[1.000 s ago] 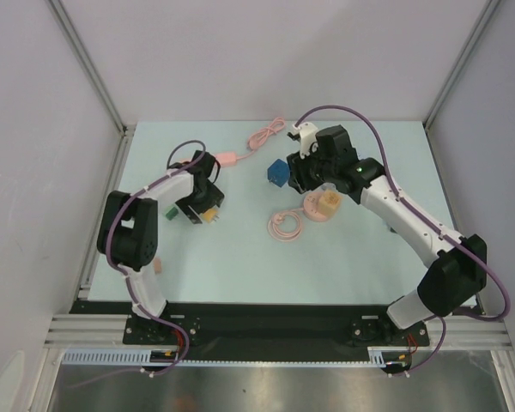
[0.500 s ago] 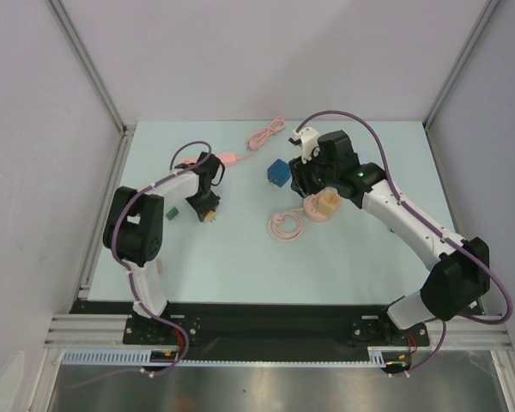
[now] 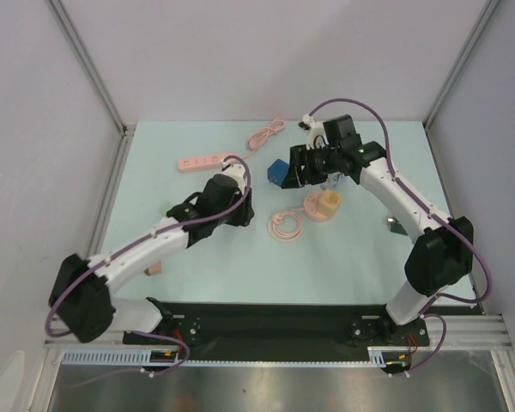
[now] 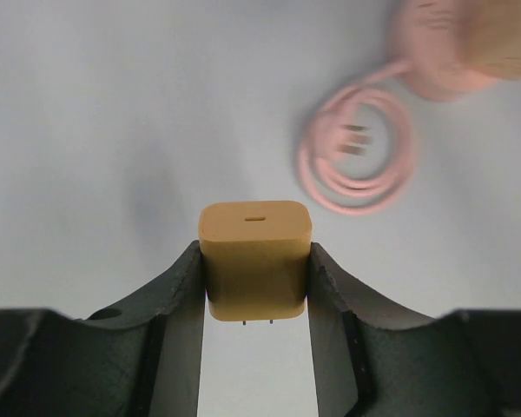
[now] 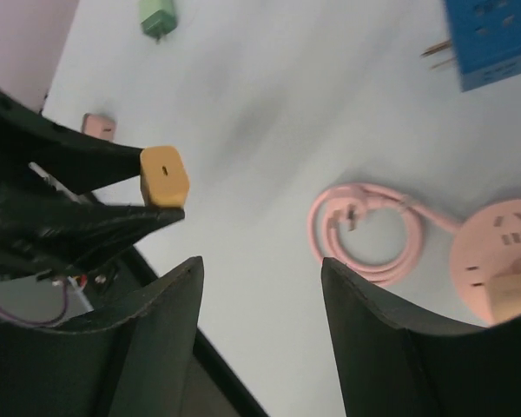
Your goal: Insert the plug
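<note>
The plug [image 4: 255,258] is a yellow-orange block with two small prongs, and my left gripper [image 4: 255,252] is shut on its sides above the table. In the top view the left gripper [image 3: 239,206] hovers left of centre. The right wrist view also catches the plug [image 5: 164,175] in the left fingers. My right gripper [image 5: 260,265] is open with nothing between its fingers, and it hangs near the blue adapter [image 3: 277,172]. A pink power strip [image 3: 199,162] lies at the back left. A round pink socket [image 3: 324,204] carries another yellow plug.
A coiled pink cable [image 3: 285,226] lies beside the round socket, and a loose pink cable [image 3: 266,135] lies at the back. A green plug [image 5: 158,17] and a small pink piece [image 3: 154,269] sit on the left. Frame walls surround the table.
My left arm has swung from the left side toward the centre, carrying the plug. The pink power strip is now uncovered. My right gripper has stayed near the blue adapter and opened wider.
</note>
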You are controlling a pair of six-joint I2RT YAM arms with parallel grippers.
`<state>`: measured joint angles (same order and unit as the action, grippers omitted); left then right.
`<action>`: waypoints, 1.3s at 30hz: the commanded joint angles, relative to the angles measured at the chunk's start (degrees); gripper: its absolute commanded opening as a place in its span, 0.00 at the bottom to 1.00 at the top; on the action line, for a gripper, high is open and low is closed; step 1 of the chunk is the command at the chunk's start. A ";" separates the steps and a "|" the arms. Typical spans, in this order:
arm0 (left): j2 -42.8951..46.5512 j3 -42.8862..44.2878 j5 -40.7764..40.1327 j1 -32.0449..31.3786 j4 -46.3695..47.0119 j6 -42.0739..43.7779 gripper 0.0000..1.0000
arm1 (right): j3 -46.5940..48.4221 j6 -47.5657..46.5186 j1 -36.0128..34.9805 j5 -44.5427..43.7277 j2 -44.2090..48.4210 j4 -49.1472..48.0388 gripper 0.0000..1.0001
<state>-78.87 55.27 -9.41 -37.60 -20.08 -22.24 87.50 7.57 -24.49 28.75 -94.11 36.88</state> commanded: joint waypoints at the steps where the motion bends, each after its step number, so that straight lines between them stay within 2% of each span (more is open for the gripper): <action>1: 7.58 -4.63 7.02 -2.99 12.59 11.07 0.00 | 2.76 3.06 -2.40 8.51 -1.17 3.54 0.63; 5: 13.29 -8.86 8.88 -5.55 16.64 11.52 0.00 | 1.71 2.89 -3.72 12.54 -1.08 4.68 0.60; 12: 16.38 -10.88 12.66 -8.80 19.46 16.25 0.00 | -2.51 6.30 -5.13 18.96 0.94 0.65 0.57; 22: 16.91 -10.44 11.87 -10.56 18.85 17.58 0.00 | -1.20 5.35 -8.73 17.56 -1.61 2.67 0.57; 27: 17.00 -10.79 12.57 -10.91 19.37 17.93 0.00 | 0.74 3.06 -10.66 16.07 -4.51 6.62 0.56; 31: 16.56 -10.70 12.93 -11.35 19.46 18.28 0.00 | 1.09 2.45 -11.10 15.63 -5.91 7.85 0.47; 34: 16.56 -10.79 13.27 -11.61 19.46 18.46 0.00 | 1.18 1.83 -11.28 16.07 -6.35 8.03 0.45; 35: 16.47 -10.79 13.28 -11.61 19.72 18.55 0.01 | 1.26 1.74 -11.37 16.77 -6.61 8.03 0.41; 36: 16.38 -10.79 13.28 -11.61 19.55 18.55 0.00 | 1.18 1.48 -11.37 16.95 -6.62 7.68 0.28; 38: 16.29 -10.70 13.28 -11.61 19.90 18.37 0.00 | 0.74 1.48 -11.28 18.61 -6.53 6.63 0.13; 39: 16.21 -10.70 13.19 -11.61 19.90 18.29 0.00 | 0.22 1.57 -11.37 19.75 -6.62 5.58 0.00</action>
<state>-63.61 43.81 2.17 -48.75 -4.34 -4.51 86.70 10.76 -35.40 45.43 -100.18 43.75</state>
